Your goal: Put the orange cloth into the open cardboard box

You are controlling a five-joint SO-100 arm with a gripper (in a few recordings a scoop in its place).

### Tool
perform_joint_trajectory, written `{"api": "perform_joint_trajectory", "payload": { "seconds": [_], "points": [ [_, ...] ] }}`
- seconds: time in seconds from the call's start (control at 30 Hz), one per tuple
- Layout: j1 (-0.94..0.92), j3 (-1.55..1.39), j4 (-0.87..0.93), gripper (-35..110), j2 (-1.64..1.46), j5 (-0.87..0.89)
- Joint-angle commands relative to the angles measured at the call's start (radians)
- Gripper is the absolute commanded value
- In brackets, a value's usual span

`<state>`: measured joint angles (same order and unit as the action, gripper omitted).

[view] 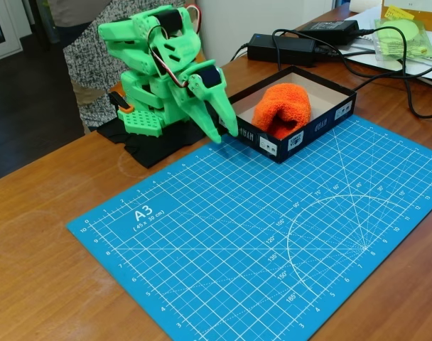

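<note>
The orange cloth (282,109), a fluffy folded towel, lies inside the open cardboard box (330,117), against its near-left wall. The box is shallow, with black outer walls, white labels and a pale beige inside, and stands at the far edge of the blue cutting mat. My green gripper (224,133) hangs folded down just left of the box, tips pointing at the mat's far edge. Its fingers are partly open and hold nothing.
A blue A3 cutting mat (258,234) covers the wooden table's middle. Behind the box lie black power adapters (283,47) with cables and a pale green item in a clear bag (406,35). A person stands behind the arm's base (141,117).
</note>
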<state>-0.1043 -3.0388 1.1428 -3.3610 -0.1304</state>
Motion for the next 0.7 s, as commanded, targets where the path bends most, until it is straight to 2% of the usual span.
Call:
{"api": "perform_joint_trajectory", "payload": {
  "seconds": [0.0, 0.67],
  "points": [
    [-0.018, -0.021, 0.006, 0, -0.012, 0.0],
    [0.028, -0.028, 0.006, 0, -0.014, 0.049]
  ]
}}
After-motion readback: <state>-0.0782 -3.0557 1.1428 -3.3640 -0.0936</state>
